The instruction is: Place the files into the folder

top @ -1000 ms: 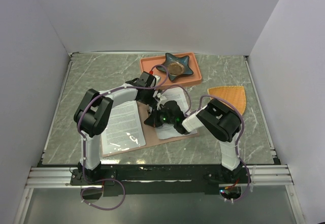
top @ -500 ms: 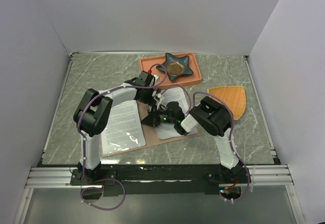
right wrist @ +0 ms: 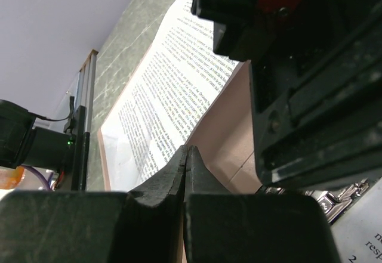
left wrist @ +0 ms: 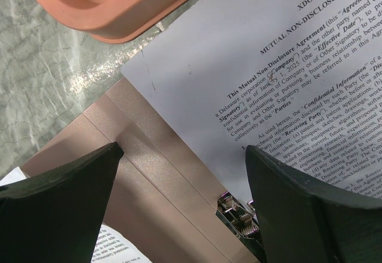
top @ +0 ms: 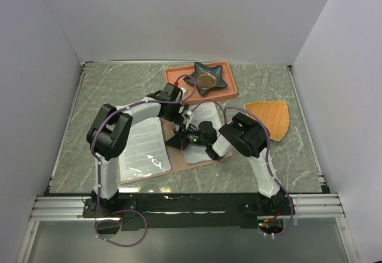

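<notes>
The pinkish-brown folder [top: 146,176] lies open on the table. One printed sheet of the files [top: 142,147] rests on its left half, and another [top: 209,117] lies on the right half, partly under the arms. My left gripper [top: 183,118] hovers open over the spine [left wrist: 149,173], straddling it just above the silver clip [left wrist: 239,218], with the right sheet [left wrist: 268,66] beside it. My right gripper [top: 179,141] is shut with nothing in it, low over the folder's middle [right wrist: 230,126]. Its tip [right wrist: 187,155] points toward the left sheet [right wrist: 167,90], close beside the left gripper's body.
A salmon-orange tray [top: 179,72] holding a dark star-shaped dish [top: 208,78] stands just behind the folder; its corner [left wrist: 119,6] is near my left gripper. An orange fan-shaped mat [top: 270,117] lies to the right. White walls enclose the table.
The right arm's elbow has swung left and toward the folder, and its shut gripper has edged a little left. The left arm has stayed put.
</notes>
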Robot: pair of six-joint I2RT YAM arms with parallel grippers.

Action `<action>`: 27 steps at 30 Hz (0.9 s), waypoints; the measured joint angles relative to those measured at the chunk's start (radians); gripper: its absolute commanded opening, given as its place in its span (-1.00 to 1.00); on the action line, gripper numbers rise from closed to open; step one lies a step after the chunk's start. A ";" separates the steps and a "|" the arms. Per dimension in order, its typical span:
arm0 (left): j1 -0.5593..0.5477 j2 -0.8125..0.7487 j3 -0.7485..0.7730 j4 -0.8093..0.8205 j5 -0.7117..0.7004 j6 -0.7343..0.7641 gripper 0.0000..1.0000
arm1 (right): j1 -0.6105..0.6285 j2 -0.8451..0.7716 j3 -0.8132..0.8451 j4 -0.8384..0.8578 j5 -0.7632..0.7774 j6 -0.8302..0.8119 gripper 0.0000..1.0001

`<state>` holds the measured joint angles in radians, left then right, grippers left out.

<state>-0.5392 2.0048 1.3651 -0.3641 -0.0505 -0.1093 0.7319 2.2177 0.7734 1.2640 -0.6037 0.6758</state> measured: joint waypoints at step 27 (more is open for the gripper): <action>0.035 0.039 0.320 -0.325 0.052 0.031 0.99 | -0.010 -0.326 0.172 -0.740 0.138 -0.170 -0.52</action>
<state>-0.5037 2.0434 1.6848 -0.6891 0.0013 -0.0788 0.7223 1.8915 0.9451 0.5243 -0.4656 0.5056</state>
